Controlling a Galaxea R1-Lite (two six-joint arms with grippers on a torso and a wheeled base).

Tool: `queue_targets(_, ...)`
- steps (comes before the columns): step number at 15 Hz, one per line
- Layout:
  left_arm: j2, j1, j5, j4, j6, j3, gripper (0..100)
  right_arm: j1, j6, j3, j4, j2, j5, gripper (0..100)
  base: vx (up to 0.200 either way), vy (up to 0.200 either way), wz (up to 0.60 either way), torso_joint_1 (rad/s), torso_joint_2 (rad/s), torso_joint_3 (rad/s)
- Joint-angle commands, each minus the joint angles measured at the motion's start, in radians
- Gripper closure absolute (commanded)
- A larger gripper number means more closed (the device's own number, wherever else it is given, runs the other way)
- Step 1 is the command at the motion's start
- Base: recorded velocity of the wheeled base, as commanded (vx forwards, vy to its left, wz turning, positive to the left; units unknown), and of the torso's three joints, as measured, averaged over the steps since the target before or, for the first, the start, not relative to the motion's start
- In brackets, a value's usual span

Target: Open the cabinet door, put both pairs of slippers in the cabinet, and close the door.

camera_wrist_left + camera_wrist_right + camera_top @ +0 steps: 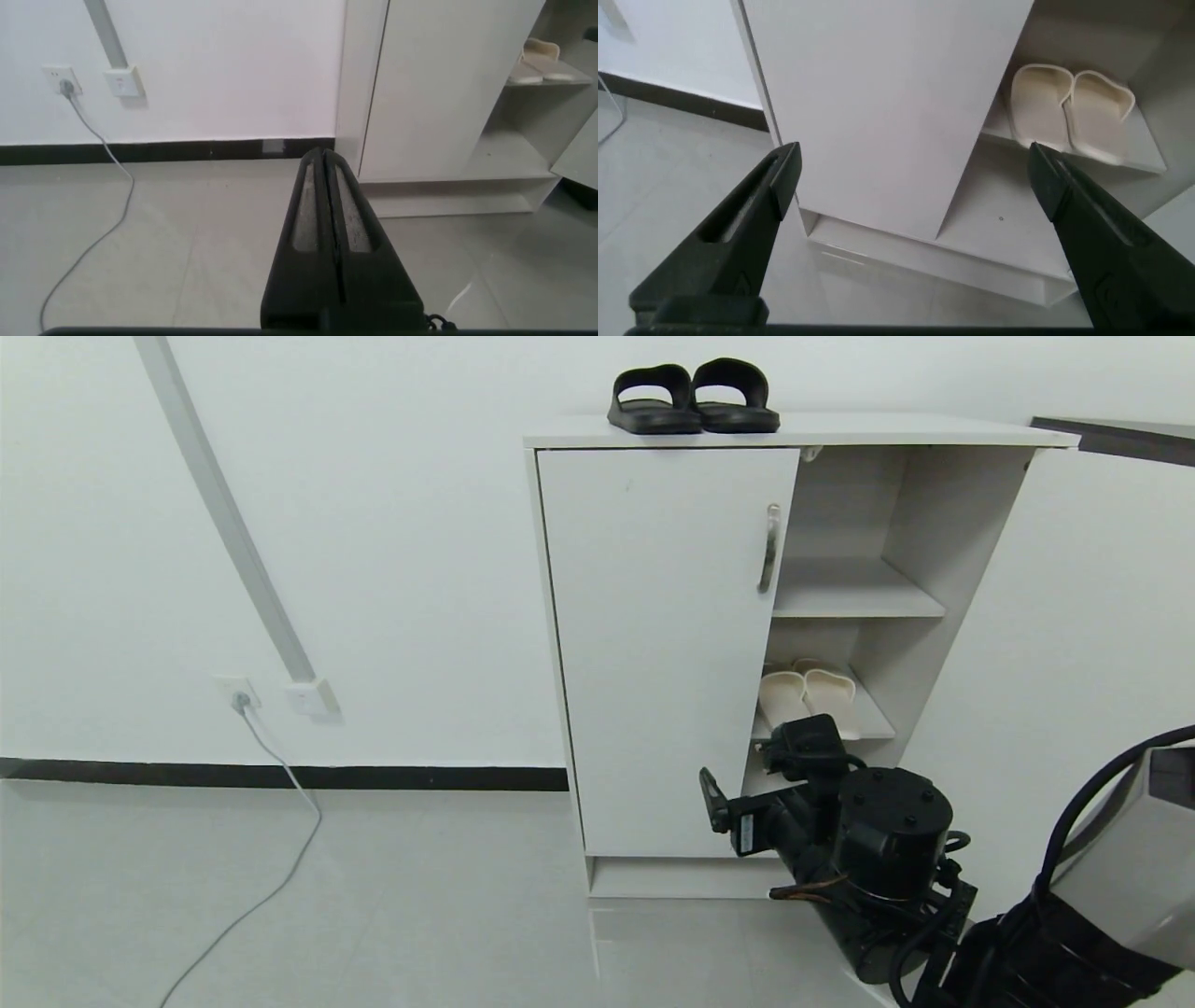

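Note:
A pair of black slippers (pixel 693 397) stands on top of the white cabinet (pixel 803 429). A cream pair (pixel 808 695) (pixel 1074 107) (pixel 542 61) lies on a lower shelf behind the open right door (pixel 1074 616). The left door (pixel 663 644) (pixel 878 93), with its metal handle (pixel 769 548), is closed. My right gripper (pixel 752 758) (pixel 913 159) hangs open and empty, low in front of the cabinet, a short way from the cream pair. My left gripper (pixel 325 166) is shut on nothing, low over the floor to the cabinet's left.
The upper shelf (pixel 854 602) and the bottom shelf (pixel 1008 224) are bare. A grey cable (pixel 280 775) (pixel 103 177) runs from a wall socket (pixel 238 695) down across the tiled floor at the left. A grey conduit (pixel 224 513) slants along the wall.

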Motion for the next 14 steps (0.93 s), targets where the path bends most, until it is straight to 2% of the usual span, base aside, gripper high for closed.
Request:
queue_targets(1,0.000,0.000,0.000,0.000,0.002,0.000,100,-0.003,0.001,0.002,-0.001,0.002,0.007,0,0.000,0.000,0.00,0.000,0.00,0.000)
queue_targets(8,0.000,0.000,0.000,0.000,0.000,0.000,100,-0.022,0.001,0.000,-0.002,0.003,0.010,0,0.000,0.000,0.00,0.000,0.00,0.000)
queue_targets(12,0.000,0.000,0.000,0.000,0.002,0.000,100,-0.022,-0.001,0.000,-0.002,-0.004,0.010,0,0.000,0.000,0.00,0.013,-0.20,-0.290)
queue_targets(14,0.000,0.000,0.000,0.000,0.002,0.000,100,-0.022,-0.001,0.000,-0.001,-0.001,0.010,0,0.000,0.000,0.00,0.046,-0.53,-0.361)
